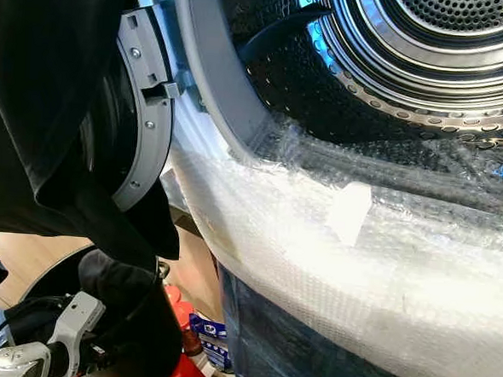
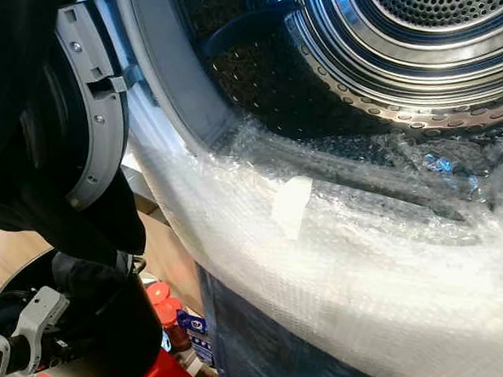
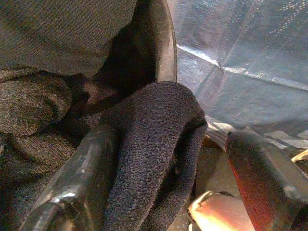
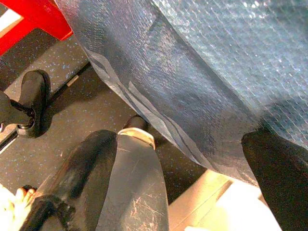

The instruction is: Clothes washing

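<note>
The washing machine's steel drum (image 1: 431,46) stands open, with its round door (image 1: 141,105) swung out to the left. A large black garment (image 1: 43,99) hangs in front of the door and reaches down to a black basket (image 1: 145,319) of dark clothes. My left arm (image 1: 63,331) is low beside that basket. In the left wrist view my left gripper (image 3: 168,192) is open, and a fold of dark knit cloth (image 3: 154,144) lies between the fingers. My right gripper (image 4: 192,183) is open and holds nothing, low beside the machine's wrapped front (image 4: 192,72).
Bubble wrap (image 1: 333,245) covers the machine's front and the lower lip of the opening. Red-capped bottles (image 1: 180,308) and a blue-and-white pack (image 1: 213,336) stand on the floor by the machine. A red object (image 1: 190,374) lies below the basket. A black caster (image 4: 29,101) rests on dark speckled floor.
</note>
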`<state>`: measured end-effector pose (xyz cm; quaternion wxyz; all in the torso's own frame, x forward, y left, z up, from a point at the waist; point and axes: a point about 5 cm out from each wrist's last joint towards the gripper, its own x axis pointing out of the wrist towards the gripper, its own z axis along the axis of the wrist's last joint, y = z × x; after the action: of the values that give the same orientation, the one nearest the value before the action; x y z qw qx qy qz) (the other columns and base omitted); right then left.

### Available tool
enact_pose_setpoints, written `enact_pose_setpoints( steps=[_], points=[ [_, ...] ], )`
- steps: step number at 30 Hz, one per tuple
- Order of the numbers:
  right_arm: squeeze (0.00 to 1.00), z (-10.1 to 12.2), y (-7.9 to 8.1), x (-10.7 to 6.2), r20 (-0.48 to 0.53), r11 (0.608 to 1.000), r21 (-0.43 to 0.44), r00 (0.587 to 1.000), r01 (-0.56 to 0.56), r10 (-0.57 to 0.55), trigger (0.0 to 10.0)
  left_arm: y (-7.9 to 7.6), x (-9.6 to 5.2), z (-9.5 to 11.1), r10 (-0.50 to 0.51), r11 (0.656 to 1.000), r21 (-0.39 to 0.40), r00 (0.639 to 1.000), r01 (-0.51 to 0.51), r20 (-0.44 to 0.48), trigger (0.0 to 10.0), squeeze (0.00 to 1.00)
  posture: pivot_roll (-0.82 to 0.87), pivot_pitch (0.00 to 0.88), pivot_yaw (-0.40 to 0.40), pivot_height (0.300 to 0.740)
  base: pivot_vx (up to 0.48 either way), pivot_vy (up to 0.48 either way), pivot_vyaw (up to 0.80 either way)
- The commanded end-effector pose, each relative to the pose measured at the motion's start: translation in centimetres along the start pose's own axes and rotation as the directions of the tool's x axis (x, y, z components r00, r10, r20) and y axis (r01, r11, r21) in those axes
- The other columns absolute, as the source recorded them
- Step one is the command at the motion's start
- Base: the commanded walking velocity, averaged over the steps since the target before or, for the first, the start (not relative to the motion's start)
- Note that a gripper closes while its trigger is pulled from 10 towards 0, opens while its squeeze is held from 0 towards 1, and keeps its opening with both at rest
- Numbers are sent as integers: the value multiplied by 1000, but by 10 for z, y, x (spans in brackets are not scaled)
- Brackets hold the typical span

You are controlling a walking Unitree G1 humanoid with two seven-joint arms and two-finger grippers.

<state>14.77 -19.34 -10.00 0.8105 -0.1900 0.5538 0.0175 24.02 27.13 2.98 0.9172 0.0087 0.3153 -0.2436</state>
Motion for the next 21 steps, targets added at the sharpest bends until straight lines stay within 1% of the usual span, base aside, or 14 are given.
enact_pose_setpoints(
  steps=[1, 5, 7, 13, 17, 20, 21],
  points=[
    [0, 2, 7, 0, -5, 1000, 8, 1000, -20, 20, 10000, -2, -2, -14, -10, 1000, -28, 998, 9, -58, 0, 0, 27, 0, 161, 740, 0, 0, 0],
    [0, 3, 7, 0, -4, 1000, 6, 1000, -24, 24, 10000, -4, -1, -14, -27, 999, -32, 998, 25, -64, 0, 0, 31, 0, 157, 740, 0, 0, 0],
    [0, 4, 7, 0, -2, 1000, 7, 1000, -24, 24, 10000, -4, 0, -14, -8, 999, -34, 998, 6, -55, 0, 0, 33, 0, 158, 740, 0, 0, 0],
    [0, 5, 7, 0, -1, 1000, 7, 1000, -24, 24, 10000, -6, 0, -15, -13, 999, -40, 999, 11, -51, 0, 0, 33, 0, 158, 740, 0, 0, 0],
    [0, 7, 9, -1, 1, 1000, 4, 1000, -28, 28, 10000, -16, 0, -10, -44, 998, -48, 999, 43, -20, 0, 0, 42, 0, 159, 740, 0, 0, 0],
    [0, 8, 9, -1, 3, 1000, 6, 1000, -29, 29, 10000, -20, 1, -7, -59, 997, -52, 998, 58, -6, 0, 0, 42, 0, 160, 740, 0, 0, 0],
    [0, 8, 9, 0, 3, 1000, 6, 1000, -28, 28, 10000, -22, 3, -3, -65, 995, -71, 998, 66, 15, 0, 0, 45, 0, 158, 740, 0, 0, 0]
  ],
)
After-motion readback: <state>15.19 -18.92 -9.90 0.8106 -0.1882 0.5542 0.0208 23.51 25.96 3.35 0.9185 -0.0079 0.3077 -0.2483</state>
